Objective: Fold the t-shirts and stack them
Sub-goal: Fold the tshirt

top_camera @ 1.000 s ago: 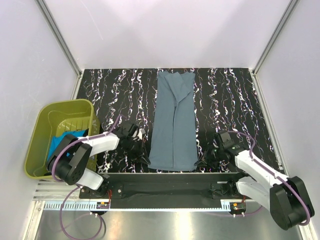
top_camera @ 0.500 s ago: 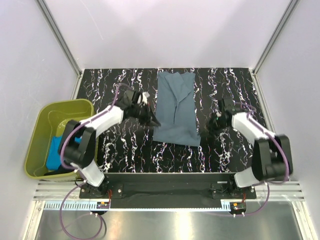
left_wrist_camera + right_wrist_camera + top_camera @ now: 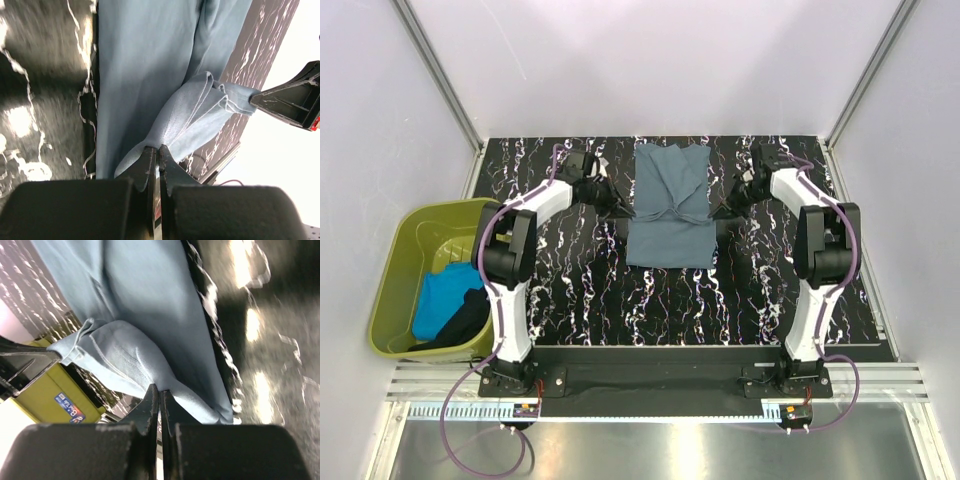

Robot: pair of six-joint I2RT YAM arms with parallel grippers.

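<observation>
The slate grey-blue t-shirt (image 3: pixel 670 215) lies at the far middle of the table as a short folded panel. My left gripper (image 3: pixel 623 207) is shut on its left edge, with a bunched corner pinched between the tips (image 3: pixel 159 147). My right gripper (image 3: pixel 720 208) is shut on the right edge in the same way (image 3: pixel 159 389). The lifted cloth (image 3: pixel 200 110) stretches between the two grippers above the lower layer (image 3: pixel 150 295). A turquoise t-shirt (image 3: pixel 438 297) and a black t-shirt (image 3: pixel 460 325) lie crumpled in the tub.
The olive-green tub (image 3: pixel 405 225) stands off the table's left edge. White walls and metal rails close in the black marbled table (image 3: pixel 580 300) at the back and sides. Both arm bases sit on the near rail (image 3: pixel 650 375).
Both grippers have carried the shirt's near end from the front of the table up toward the far edge. The long strip is now about half as long.
</observation>
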